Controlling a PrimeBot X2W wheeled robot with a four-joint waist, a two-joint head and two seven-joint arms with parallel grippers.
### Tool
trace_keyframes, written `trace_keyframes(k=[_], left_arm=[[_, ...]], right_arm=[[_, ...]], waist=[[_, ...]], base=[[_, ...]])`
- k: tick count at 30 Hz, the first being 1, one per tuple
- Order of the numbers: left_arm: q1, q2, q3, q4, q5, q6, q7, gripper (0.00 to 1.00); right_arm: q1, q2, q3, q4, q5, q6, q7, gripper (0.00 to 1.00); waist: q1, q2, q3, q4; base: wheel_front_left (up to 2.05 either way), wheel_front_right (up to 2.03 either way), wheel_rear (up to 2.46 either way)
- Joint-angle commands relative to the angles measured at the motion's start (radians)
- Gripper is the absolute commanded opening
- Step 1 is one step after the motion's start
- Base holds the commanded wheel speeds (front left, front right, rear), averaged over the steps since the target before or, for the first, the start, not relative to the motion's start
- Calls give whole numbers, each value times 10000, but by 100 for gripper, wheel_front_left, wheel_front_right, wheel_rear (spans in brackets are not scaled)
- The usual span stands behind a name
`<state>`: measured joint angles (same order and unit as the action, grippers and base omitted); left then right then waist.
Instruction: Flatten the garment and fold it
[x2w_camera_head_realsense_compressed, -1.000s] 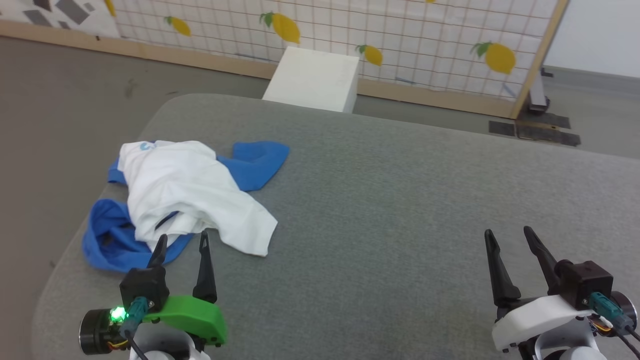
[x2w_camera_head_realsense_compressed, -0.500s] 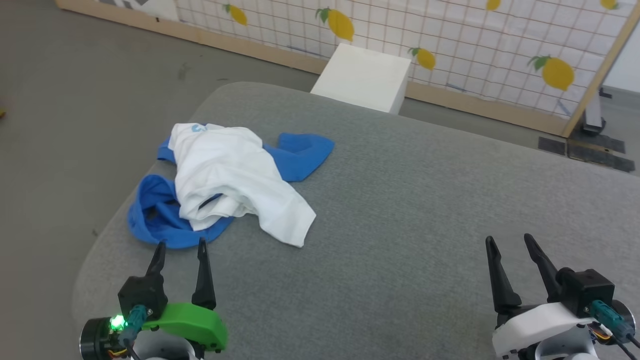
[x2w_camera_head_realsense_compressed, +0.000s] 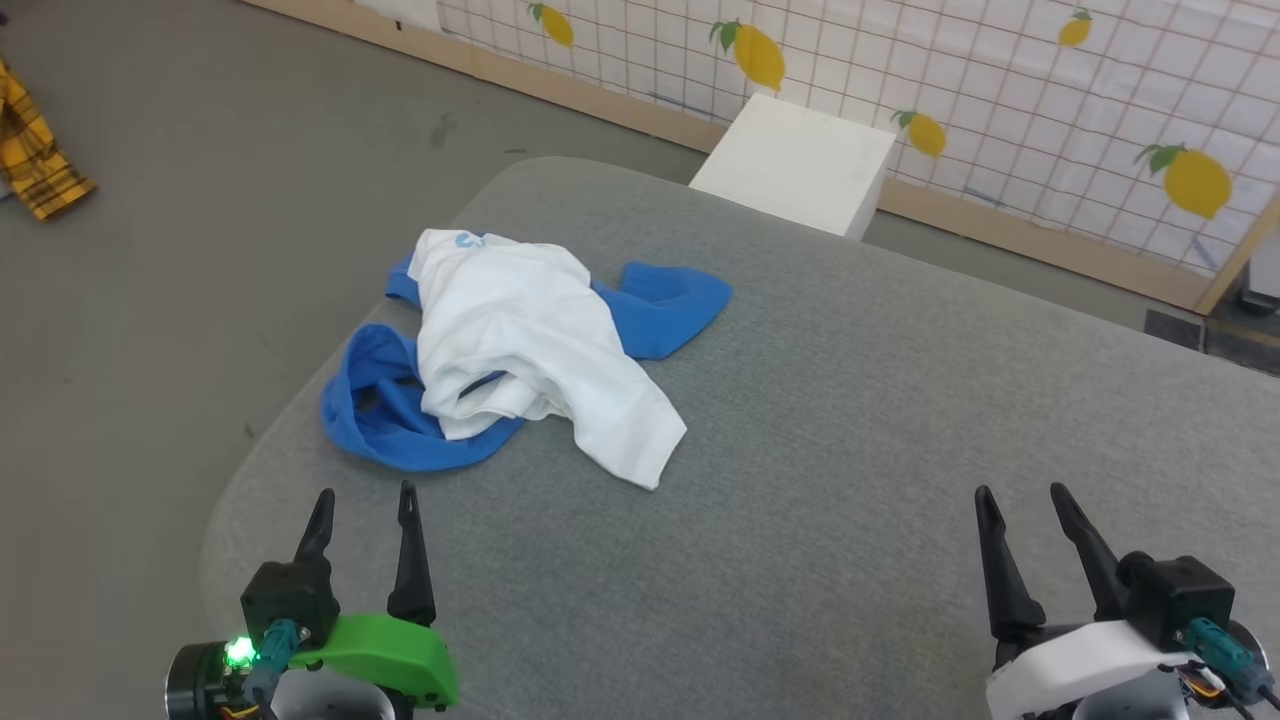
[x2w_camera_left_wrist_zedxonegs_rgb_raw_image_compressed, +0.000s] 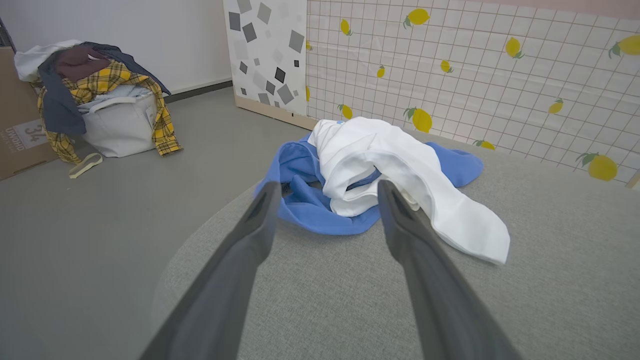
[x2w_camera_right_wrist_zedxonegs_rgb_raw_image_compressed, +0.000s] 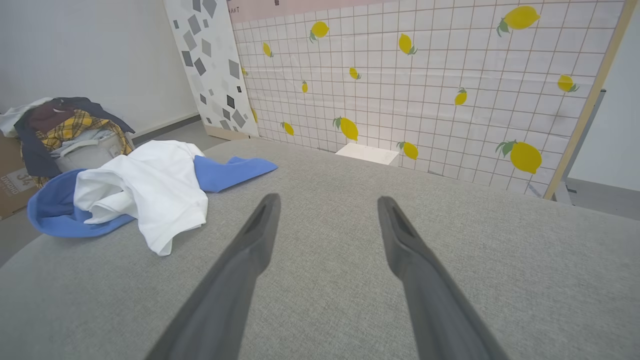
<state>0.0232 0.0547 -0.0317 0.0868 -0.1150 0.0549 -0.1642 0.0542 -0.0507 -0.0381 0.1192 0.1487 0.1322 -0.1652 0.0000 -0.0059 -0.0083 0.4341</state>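
Grey soft table (x2w_camera_head_realsense_compressed: 850, 480) fills most of the head view, with a lemon wall (x2w_camera_head_realsense_compressed: 1050, 70) and a white box (x2w_camera_head_realsense_compressed: 800, 160) on the floor behind it. The shirt (x2w_camera_head_realsense_compressed: 520, 320) lies in a heap on the far left part of the table, close to the edge. Its white middle is bunched over the blue parts, and one blue sleeve sticks out to the right. It looks like it was just dropped there, so it has to be pulled flat first.

The left claw (x2w_camera_head_realsense_compressed: 365, 490) sits low at the near edge, fingers apart, pointing at the shirt but not touching it. The right claw (x2w_camera_head_realsense_compressed: 1020, 489) is apart too, holding nothing, far off to the side. Both look ready to grab, and the left one is nearer.

Since a second ago the head has turned left. The shirt now shows nearer the middle, and a yellow checked cloth (x2w_camera_head_realsense_compressed: 35, 150) on the floor has come in. The heap has the same shape, and both claws are as open as before.
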Motion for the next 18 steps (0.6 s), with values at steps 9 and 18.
trace_keyframes(k=[9,18], left_arm=[[207,-33,-63,163,-254,115,-285,100],[213,-36,-24,317,-520,103,-471,100]], right_arm=[[248,3,-30,236,264,-11,-272,100],[336,4,-104,368,391,-12,-459,100]], waist=[[0,43,-17,451],[0,47,2,734]], base=[[0,0,0],[0,0,0]])
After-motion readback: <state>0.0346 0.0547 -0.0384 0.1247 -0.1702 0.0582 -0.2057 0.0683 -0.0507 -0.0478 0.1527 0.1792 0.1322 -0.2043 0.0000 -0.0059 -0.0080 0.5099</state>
